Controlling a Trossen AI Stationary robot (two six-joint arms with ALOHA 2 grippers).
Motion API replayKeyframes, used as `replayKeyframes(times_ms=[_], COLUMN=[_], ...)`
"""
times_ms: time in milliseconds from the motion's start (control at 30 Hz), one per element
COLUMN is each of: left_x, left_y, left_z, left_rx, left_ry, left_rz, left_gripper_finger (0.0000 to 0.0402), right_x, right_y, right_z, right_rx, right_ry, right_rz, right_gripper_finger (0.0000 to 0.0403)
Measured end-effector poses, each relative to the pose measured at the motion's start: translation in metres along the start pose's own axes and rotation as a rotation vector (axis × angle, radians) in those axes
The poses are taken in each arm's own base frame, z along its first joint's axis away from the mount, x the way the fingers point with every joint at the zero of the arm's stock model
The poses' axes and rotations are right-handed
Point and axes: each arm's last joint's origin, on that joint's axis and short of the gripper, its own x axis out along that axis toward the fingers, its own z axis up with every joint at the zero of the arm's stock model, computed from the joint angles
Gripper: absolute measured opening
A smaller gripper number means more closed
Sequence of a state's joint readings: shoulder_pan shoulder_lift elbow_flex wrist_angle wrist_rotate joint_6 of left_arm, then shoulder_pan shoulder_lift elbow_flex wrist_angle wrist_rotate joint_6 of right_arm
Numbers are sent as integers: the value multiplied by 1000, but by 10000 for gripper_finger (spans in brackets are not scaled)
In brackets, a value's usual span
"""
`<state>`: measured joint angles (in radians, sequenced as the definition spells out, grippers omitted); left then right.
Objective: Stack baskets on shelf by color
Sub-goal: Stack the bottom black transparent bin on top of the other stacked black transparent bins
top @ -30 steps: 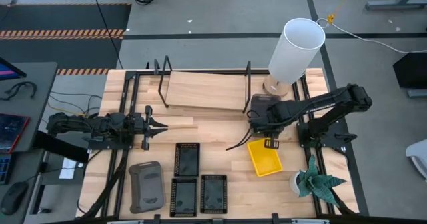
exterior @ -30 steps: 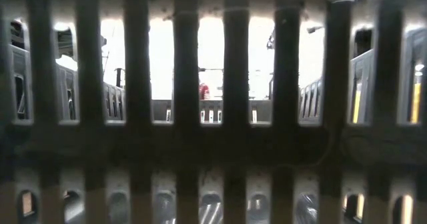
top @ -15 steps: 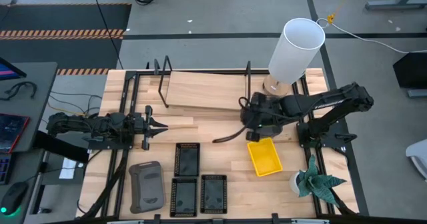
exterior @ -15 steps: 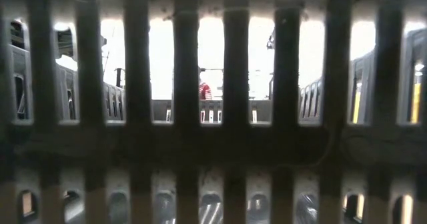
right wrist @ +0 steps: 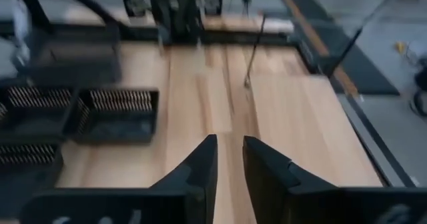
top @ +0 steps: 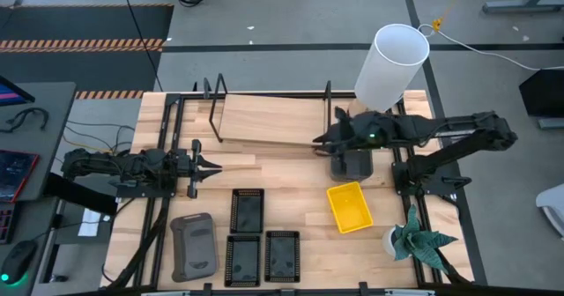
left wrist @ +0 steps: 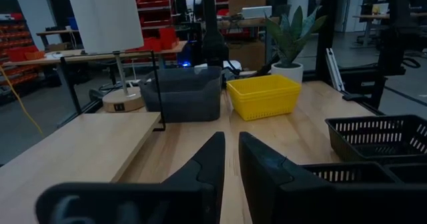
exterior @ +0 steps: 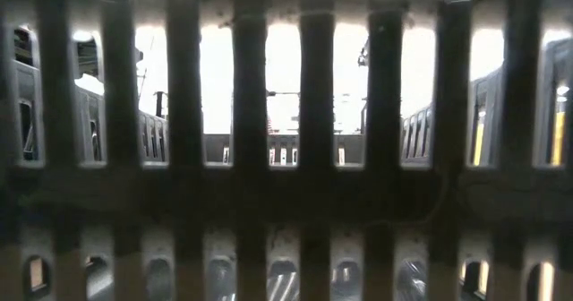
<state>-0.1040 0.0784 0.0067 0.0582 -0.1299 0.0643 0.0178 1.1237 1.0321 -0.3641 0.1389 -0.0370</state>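
Observation:
A dark grey basket (top: 352, 162) stands on the tabletop just off the right end of the wooden shelf (top: 269, 120), and a yellow basket (top: 350, 206) lies nearer the front. Three black mesh baskets (top: 248, 210) and another grey basket (top: 193, 246) lie at the front left. My right gripper (top: 319, 138) hangs raised above the shelf's right end, pointing toward the table's left, with a narrow empty gap between its fingers (right wrist: 230, 161). My left gripper (top: 211, 166) waits well above the table at the left, fingers almost together (left wrist: 231, 154), and holds nothing.
A white lamp (top: 389, 65) stands to the right of the shelf's right end, and a potted plant (top: 414, 239) at the front right corner. The shelf's black wire end frames (top: 214, 111) rise at both ends. A basket's mesh wall (exterior: 286, 193) blocks the low view.
My right gripper has risen from beside the yellow basket and gone toward the far edge. It has tipped up from pointing down to pointing at a downward slant toward the table's left. The dark grey basket below it now shows uncovered on the table.

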Motion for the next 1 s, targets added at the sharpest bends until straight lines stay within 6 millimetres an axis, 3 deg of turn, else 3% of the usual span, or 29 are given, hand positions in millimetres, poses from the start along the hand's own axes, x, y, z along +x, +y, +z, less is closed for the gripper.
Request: replayKeyframes(times_ms=[67,200,500,667,1000], left_x=[0,-1,-2,-5,-7], left_y=[0,0,1,1,-16], left_z=[3,10,19,47,97], left_rx=[-13,-280,-599,-674,-865], left_ry=[-34,-103,-178,-87,425], left_rz=[2,-13,-50,-125,-307], left_gripper_finger=[52,58,49,36,15], right_x=[-6,-17,-28,-33,-35], right_y=[-1,-2,-1,1,4], right_z=[-9,-27,-45,-45,-47], right_rx=[11,34,126,144,130], right_ry=[-83,-237,-566,-575,-551], right_rz=[2,-28,-21,-4,5], right_gripper_finger=[72,71,71,71,71])
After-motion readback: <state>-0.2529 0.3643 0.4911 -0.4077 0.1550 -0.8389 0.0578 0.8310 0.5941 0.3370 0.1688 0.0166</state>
